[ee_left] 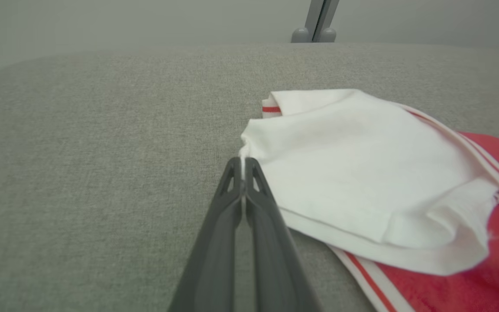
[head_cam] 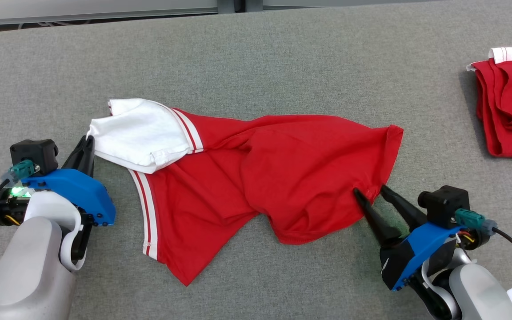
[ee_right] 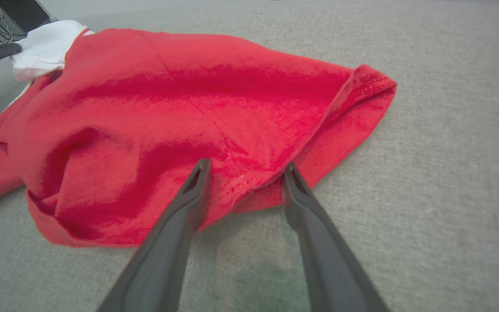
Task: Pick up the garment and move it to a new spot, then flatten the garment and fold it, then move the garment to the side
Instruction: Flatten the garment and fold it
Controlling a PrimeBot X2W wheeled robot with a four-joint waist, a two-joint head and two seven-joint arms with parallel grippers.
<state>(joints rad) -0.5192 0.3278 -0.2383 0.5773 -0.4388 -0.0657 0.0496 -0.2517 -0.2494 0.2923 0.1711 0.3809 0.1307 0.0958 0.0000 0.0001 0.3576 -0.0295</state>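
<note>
**Head view:** a crumpled red jersey garment (head_cam: 282, 173), white-sleeved and stripe-trimmed, lies mid-table on the grey felt table cover (head_cam: 282, 66). The left gripper (head_cam: 88, 143) meets the outer edge of the white sleeve (head_cam: 140, 133); the right gripper (head_cam: 369, 190) stands at the red hem on the opposite end; a second red cloth with a white band (head_cam: 511, 106) rests well apart at the right edge.

**Left wrist view:** the left gripper (ee_left: 243, 164) has its two dark fingers pressed together, pinching only the very corner of the white sleeve (ee_left: 362, 182); the rest of the sleeve lies slack on the felt.

**Right wrist view:** the right gripper (ee_right: 246, 167) is spread, one finger over the red cloth and the other just beside the hem fold, with nothing clamped yet; the garment (ee_right: 189, 95) bunches in ridges ahead of it.

**Risks, as judged:** the left pinch is thin, so a lift or stretch could pull the corner free; the right fingers may close on a single layer, or on felt, leaving the hem behind; unequal holds would twist the cloth rather than flatten it; a wide rightward drag might reach the second cloth.
</note>
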